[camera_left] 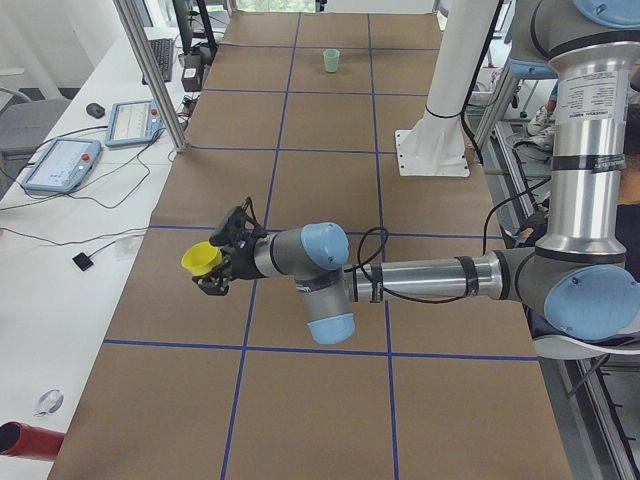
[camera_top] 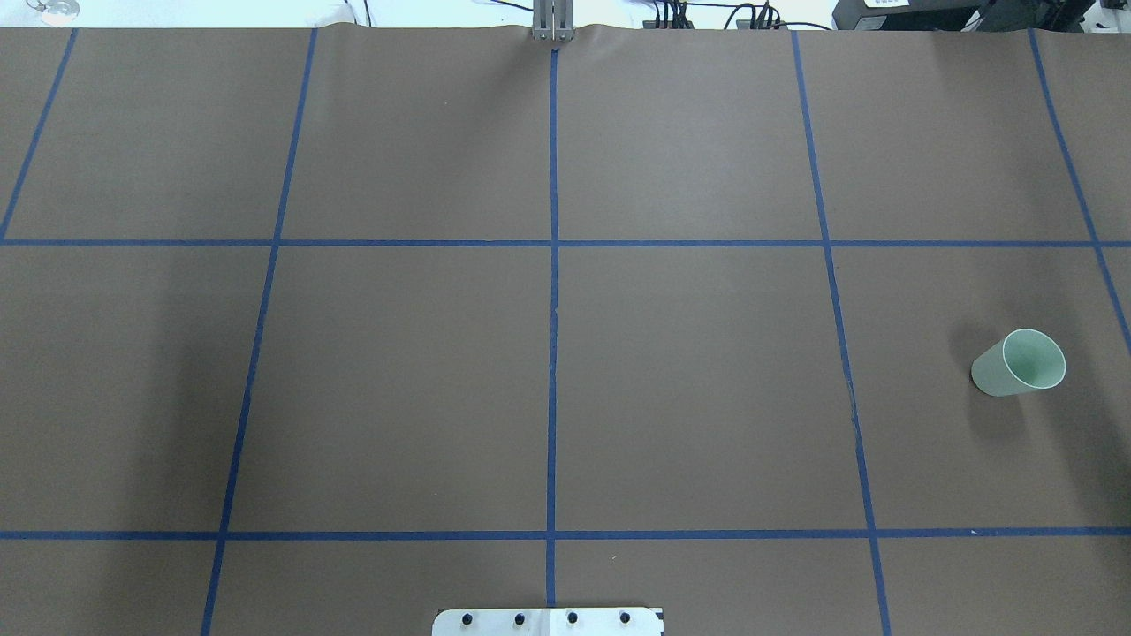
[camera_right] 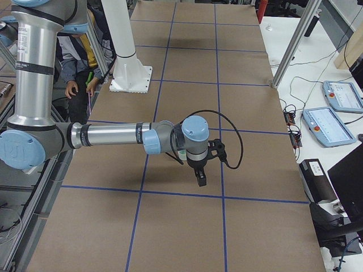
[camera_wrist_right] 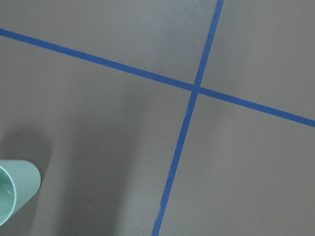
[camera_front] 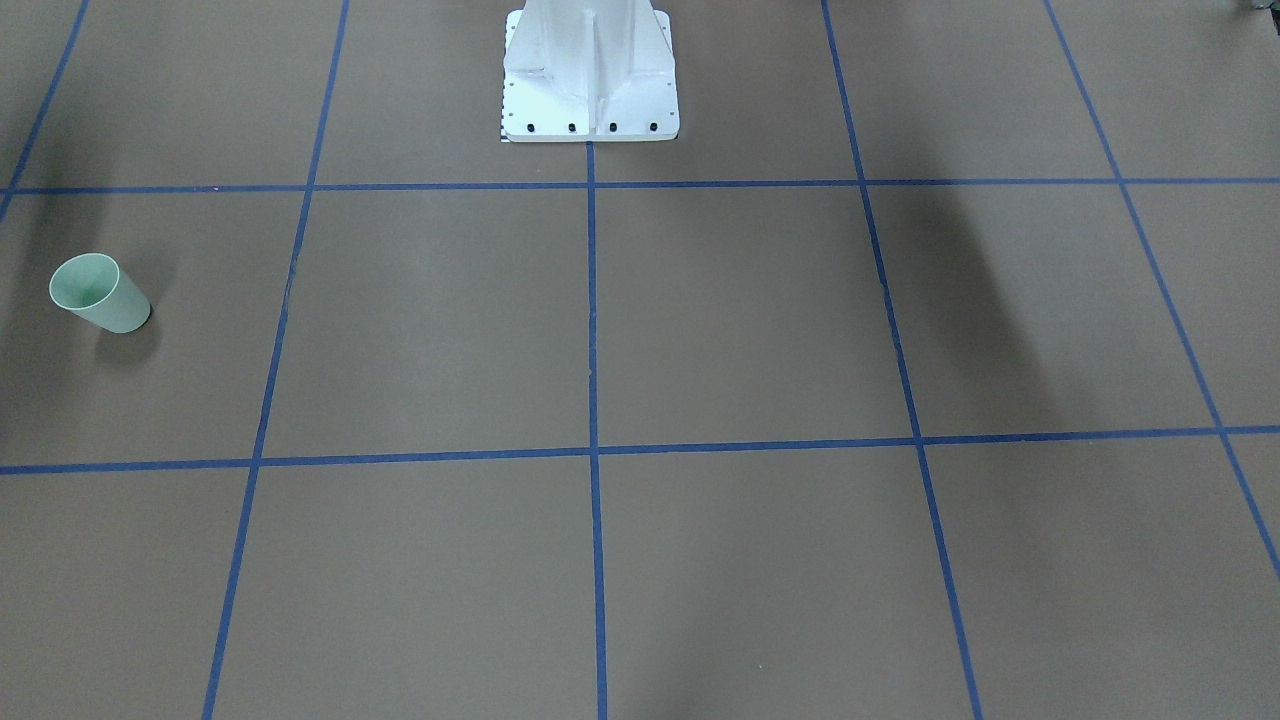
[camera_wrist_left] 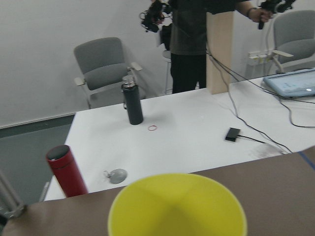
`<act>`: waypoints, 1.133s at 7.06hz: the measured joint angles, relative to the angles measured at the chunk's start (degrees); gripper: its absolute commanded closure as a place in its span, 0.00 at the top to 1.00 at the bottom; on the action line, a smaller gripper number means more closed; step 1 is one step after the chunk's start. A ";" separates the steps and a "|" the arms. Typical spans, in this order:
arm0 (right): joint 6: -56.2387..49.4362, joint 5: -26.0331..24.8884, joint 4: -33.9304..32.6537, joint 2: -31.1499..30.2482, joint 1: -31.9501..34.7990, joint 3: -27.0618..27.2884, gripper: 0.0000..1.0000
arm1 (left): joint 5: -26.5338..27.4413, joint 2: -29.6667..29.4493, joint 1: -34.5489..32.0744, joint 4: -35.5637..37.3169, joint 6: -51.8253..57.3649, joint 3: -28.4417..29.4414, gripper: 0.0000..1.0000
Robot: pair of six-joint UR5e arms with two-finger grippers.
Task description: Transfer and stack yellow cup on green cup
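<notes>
Exterior left view shows the small bright yellow plastic cup (camera_left: 204,258) at the left arm's jaws, seemingly lifted off the brown tabletop (camera_left: 330,400); the left arm's jaws are closed on the cup and the right arm's jaws are open. The pale mint-green plastic cup (camera_top: 1018,362) stands upright, well apart. Transfer and stacking remain undone.
</notes>
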 measured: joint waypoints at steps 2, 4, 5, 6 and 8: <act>0.01 0.54 2.59 0.09 0.01 -0.12 1.00 | -10.40 -4.80 2.16 -0.91 1.10 -5.48 0.06; 0.14 4.06 5.33 0.36 0.01 0.12 1.00 | -18.48 -10.24 8.59 -1.71 1.48 -6.94 0.06; 0.41 7.15 5.58 1.46 0.01 0.49 1.00 | -19.72 -11.73 12.30 -3.04 1.49 -7.17 0.06; 1.67 9.85 5.46 3.45 -0.39 0.69 1.00 | -19.95 -12.61 14.70 -4.60 1.62 -7.24 0.00; 11.45 12.06 5.25 9.00 -5.23 2.30 1.00 | -19.92 -15.14 20.28 -7.48 4.85 -6.86 0.03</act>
